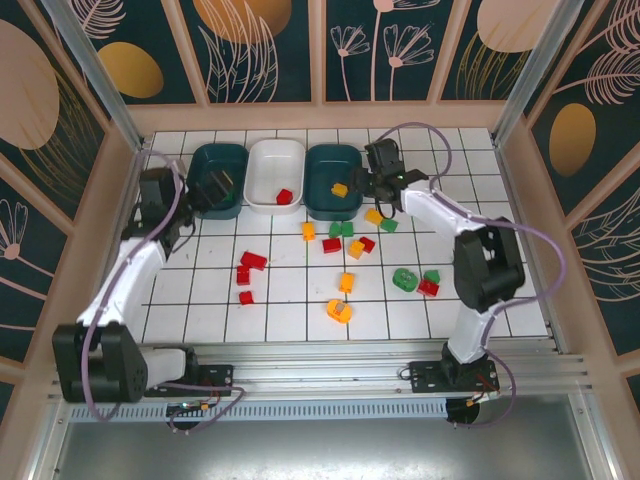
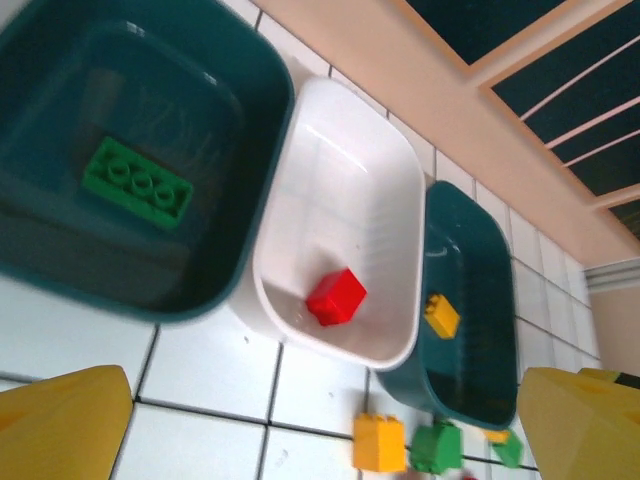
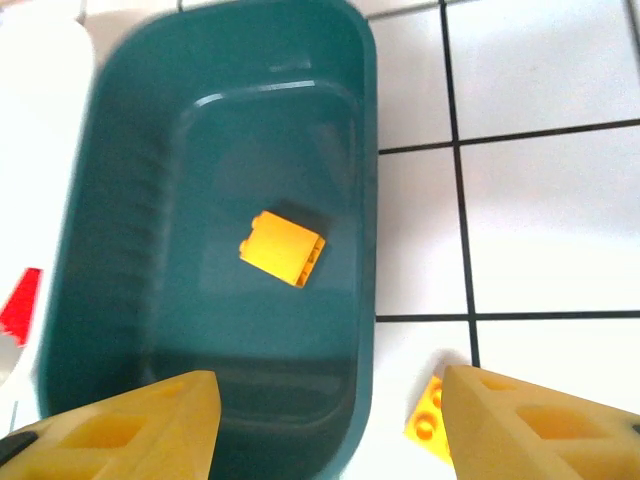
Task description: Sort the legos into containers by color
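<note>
Legos (image 1: pixel 340 310): a red brick (image 2: pixel 336 297) lies in the white tub (image 2: pixel 345 160), a green brick (image 2: pixel 136 182) in the teal tub (image 2: pixel 215 70) left of it, a yellow brick (image 3: pixel 283 248) in the teal tub (image 3: pixel 130 200) right of it, and the others are scattered in front of it. The left gripper (image 2: pixel 325 420) and right gripper (image 3: pixel 325 400) are both spread and empty.

Three tubs stand side by side along the counter's far edge. The left teal tub (image 1: pixel 225 150) holds one flat green brick (image 2: pixel 136 183), the white tub (image 1: pixel 272 165) a red brick (image 1: pixel 284 196), and the right teal tub (image 1: pixel 325 170) a yellow brick (image 1: pixel 340 189). Loose legos (image 1: pixel 346 282) in red, green and yellow lie scattered across the counter's middle.
</note>
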Tool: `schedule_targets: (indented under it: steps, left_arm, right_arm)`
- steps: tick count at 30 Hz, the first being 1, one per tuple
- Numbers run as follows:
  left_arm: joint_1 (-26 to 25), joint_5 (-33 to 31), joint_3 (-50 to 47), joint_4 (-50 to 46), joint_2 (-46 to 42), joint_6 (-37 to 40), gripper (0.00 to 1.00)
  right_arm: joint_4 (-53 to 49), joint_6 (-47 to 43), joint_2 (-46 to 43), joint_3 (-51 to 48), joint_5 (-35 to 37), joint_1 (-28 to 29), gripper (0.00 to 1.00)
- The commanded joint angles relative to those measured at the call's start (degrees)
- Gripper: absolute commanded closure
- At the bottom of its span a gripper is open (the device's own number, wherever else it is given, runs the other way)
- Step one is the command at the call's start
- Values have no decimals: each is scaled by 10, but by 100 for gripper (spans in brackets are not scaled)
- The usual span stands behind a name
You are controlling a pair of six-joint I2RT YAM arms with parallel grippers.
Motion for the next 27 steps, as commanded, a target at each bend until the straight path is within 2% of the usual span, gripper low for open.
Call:
schedule_targets:
  steps: [1,6,9,17,21,25,27]
  left_arm:
    - [-1,21,-101,93,-49,-73,2]
    - [-1,90,-197,156,-87,-102,2]
    - [-2,96,-220,161,-117,-122,1]
    - [-1,97,-245,91,-180,-105,1]
    - [-1,105,-261,92,-182,-108,1]
    - [-1,105,-261,101,-175,-114,2]
    - [-1,105,-256,104,-168,-113,2]
  right_arm:
    - [-18,29,-36,-46,39,52,39]
    - [-4,74,-15,-48,88,152,38]
    - [-7,89,34,-13,108,182,36]
    - [-58,114,162,89,144,211,35]
    - [-55,110,193,104,132,216,36]
    - [-60,101,216,128,126,217,44]
    - [-66,98,226,138,126,217,52]
